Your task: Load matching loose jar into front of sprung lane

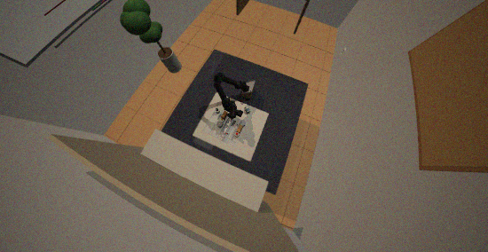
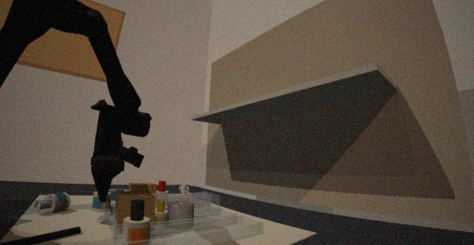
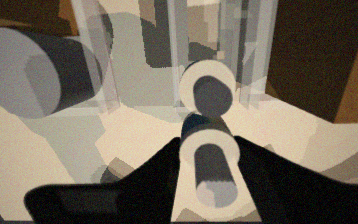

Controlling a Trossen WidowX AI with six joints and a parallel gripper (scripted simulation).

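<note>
My gripper (image 2: 102, 201) (image 3: 206, 141) is shut on a jar (image 3: 210, 162) with a dark grey cap, white shoulder and blue label. The held jar (image 2: 96, 198) is upright and low, near tabletop height. In the wrist view, a second jar (image 3: 212, 95) with the same dark cap and white shoulder stands just beyond it, near the front end of the clear-walled lane (image 3: 178, 60). The held jar is in line with it; its lower body is hidden, so I cannot tell whether they touch or whether it is over the front stop. The pusher plate is not clearly visible.
A grey cylinder (image 3: 17, 72) (image 2: 181, 212) stands left of the lane in the wrist view, with a brown box (image 3: 315, 55) on the right. The exterior view shows an orange-labelled jar (image 2: 137, 229), a red-capped jar (image 2: 160, 206), a lying jar (image 2: 60, 203) and a black rod (image 2: 47, 235).
</note>
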